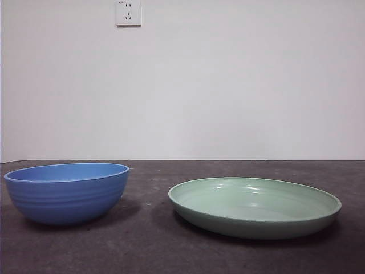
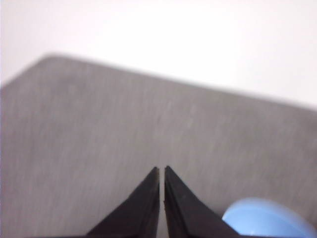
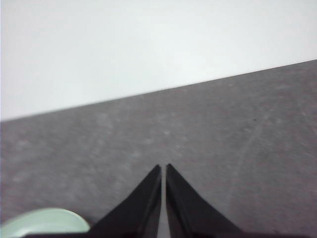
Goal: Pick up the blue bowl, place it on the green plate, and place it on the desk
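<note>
Front view: the blue bowl (image 1: 67,193) sits upright on the desk (image 1: 148,240) at lower left of the frame, rim level, faint ridges around its outside wall. The green plate (image 1: 255,206) lies flat on the desk at lower right, wider and much shallower than the bowl. The two are near each other but apart, with a strip of bare desk between them. Nothing rests in either one. The bowl is not on the plate. Behind the desk stands a plain white wall (image 1: 228,85), with a white power socket (image 1: 128,12) at the top edge, left of centre. No arm shows in this view.

Left wrist view: the left gripper (image 2: 162,169) hangs above the desk (image 2: 99,148), its two black jaws pressed together with only a hairline seam between the tips, holding nothing. A curved slice of the blue bowl (image 2: 267,220) shows at lower right of the frame, beside the jaws and clear of them. The picture is soft and blurred.

Right wrist view: the right gripper (image 3: 163,167) is likewise pressed together, tips meeting at a thin seam, holding nothing, above bare desk (image 3: 223,139). A pale sliver of the green plate (image 3: 44,222) shows at lower left of the frame, not touching the jaws.
</note>
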